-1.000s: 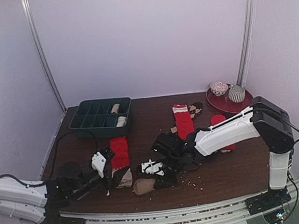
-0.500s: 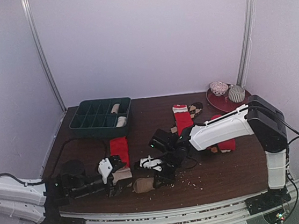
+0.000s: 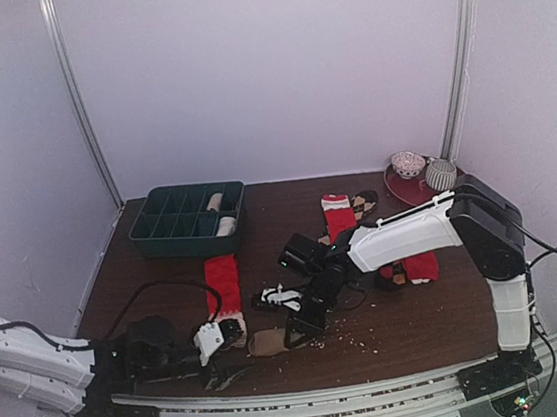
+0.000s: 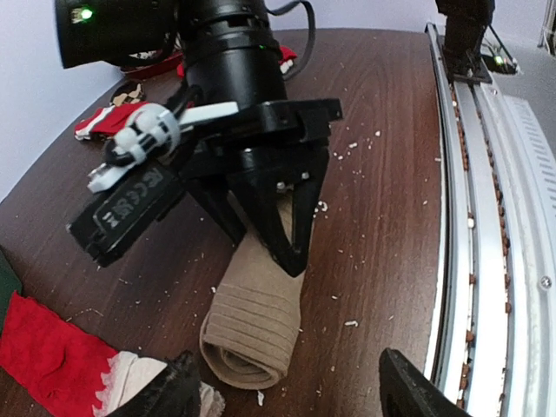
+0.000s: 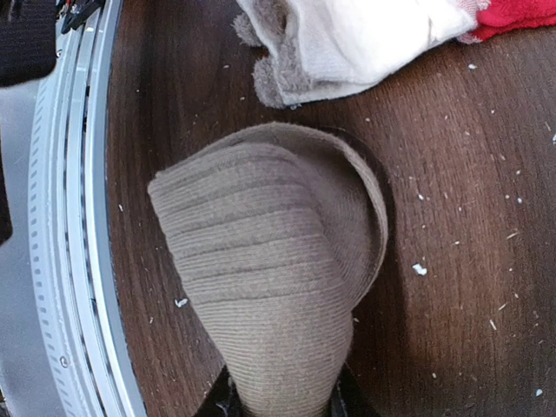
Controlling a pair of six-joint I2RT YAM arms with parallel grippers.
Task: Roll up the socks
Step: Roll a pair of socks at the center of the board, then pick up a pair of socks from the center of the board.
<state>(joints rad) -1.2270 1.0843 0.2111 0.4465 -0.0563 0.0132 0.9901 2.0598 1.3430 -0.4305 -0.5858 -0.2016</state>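
Note:
A tan sock (image 4: 254, 320), rolled into a ribbed bundle, lies near the table's front edge (image 3: 267, 344). My right gripper (image 4: 265, 243) is shut on its far end, and the cloth bulges out between the black fingers (image 5: 228, 401). My left gripper (image 4: 291, 400) is open and empty, its fingertips (image 4: 178, 391) just short of the roll's near end. In the top view it sits low by the front rail (image 3: 216, 338). A red sock (image 3: 223, 278) with a cream end (image 4: 130, 382) lies flat to the left of the roll. A second red sock (image 3: 339, 224) and a diamond-patterned sock (image 3: 364, 202) lie further back.
A dark green compartment tray (image 3: 150, 226) with rolled socks in it stands at the back left. A red plate (image 3: 407, 192) with a patterned bowl and a striped cup is at the back right. Another red sock (image 3: 418, 267) lies under the right arm. The metal rail (image 4: 486, 217) borders the front edge; crumbs dot the wood.
My left gripper has drawn back from the red sock toward the front rail and now faces the tan roll. The right arm shifted slightly left and back, still gripping the roll.

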